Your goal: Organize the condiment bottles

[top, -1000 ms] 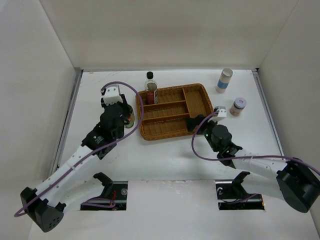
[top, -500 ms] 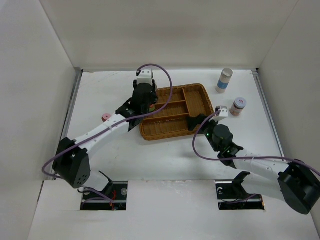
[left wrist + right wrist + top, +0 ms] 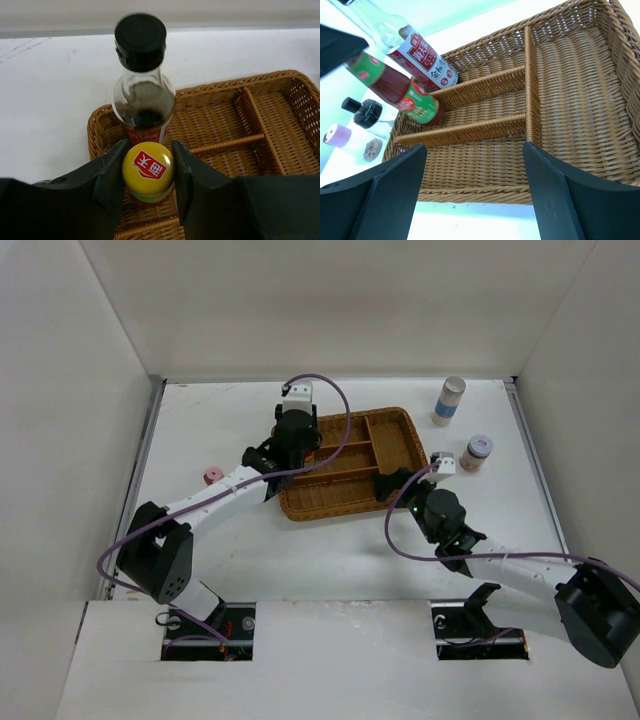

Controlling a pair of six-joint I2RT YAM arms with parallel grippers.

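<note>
Two of the six condiment bottles have reached the wicker tray (image 3: 390, 445), so by my reckoning the job is about a third done. The tall clear bottle (image 3: 142, 95) with the black cap stands in the far slot at the tray's left end. My left tool (image 3: 148, 155) is clenched on the yellow-capped red bottle (image 3: 148, 167), just in front of the clear one and over the middle slot. I cannot tell whether its base is touching the wicker yet.

Four are left on the desk (image 3: 350, 560). The pink-lidded jar (image 3: 212, 476) and the dark shaker (image 3: 362, 112) sit left of the tray. The white bottle with the blue label (image 3: 450, 400) and the purple-lidded jar (image 3: 478, 452) sit off its right end, well apart from my left tool.

My right tool (image 3: 474, 146) is released, its jaws wide and empty, at the tray's near right edge and facing across the empty slots.

The bottle I hold points cap up, its yellow cap facing my left wrist camera. I judge its long axis close to vertical, since the right wrist view shows it running parallel to the clear bottle beside it.
</note>
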